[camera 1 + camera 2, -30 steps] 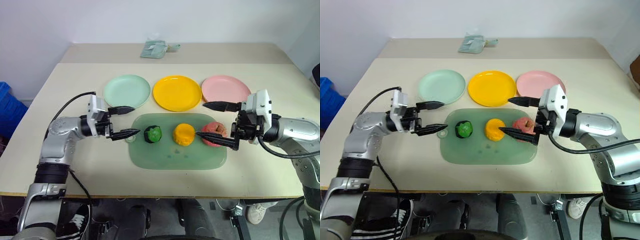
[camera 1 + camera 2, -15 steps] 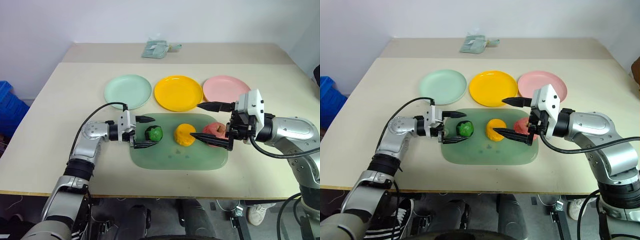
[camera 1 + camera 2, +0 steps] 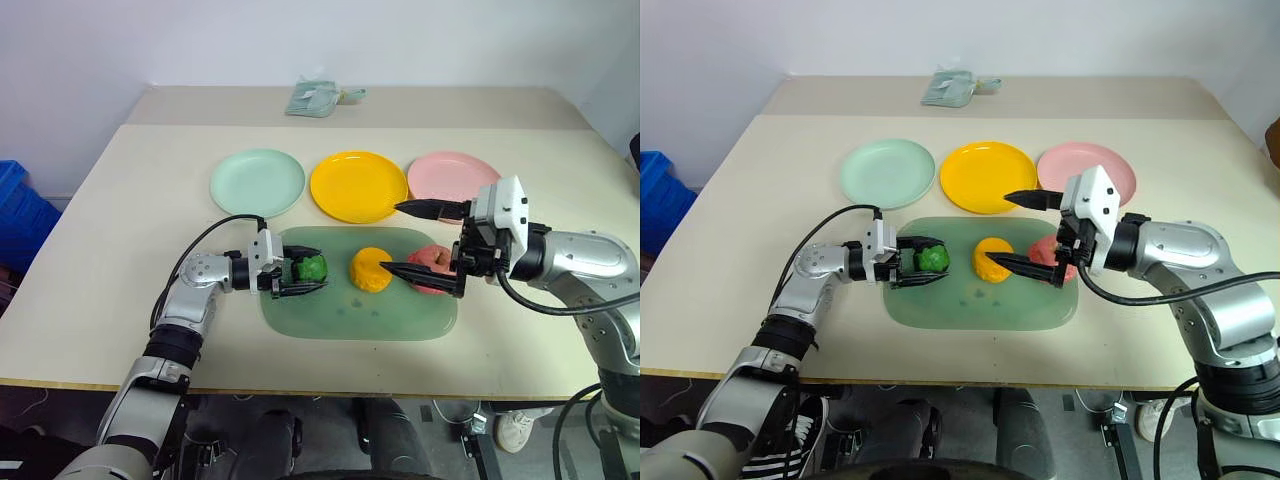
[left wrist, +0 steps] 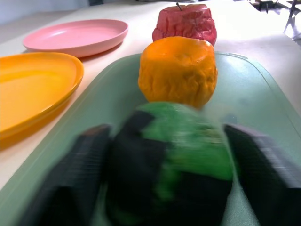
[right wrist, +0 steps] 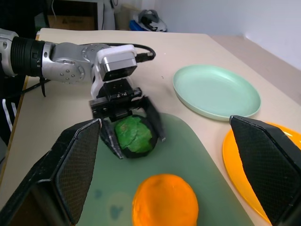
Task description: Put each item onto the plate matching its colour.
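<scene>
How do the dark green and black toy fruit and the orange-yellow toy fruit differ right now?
The dark green and black toy fruit sits between the closing left gripper fingers; the orange-yellow toy fruit sits free, untouched. The green one lies nearer the mint green plate, the orange one below the yellow plate. Both rest on the green mat.

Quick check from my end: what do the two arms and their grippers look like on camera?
Both arms are silver-grey metal with black joint rings and a loose black cable. Each wrist carries a white block, and the left gripper and right gripper have tapered black jaws.

Left pincer [image 4: 164,188] fingers blurred, red apple [image 3: 436,262] partly hidden behind right pincer [image 3: 418,240]
</scene>
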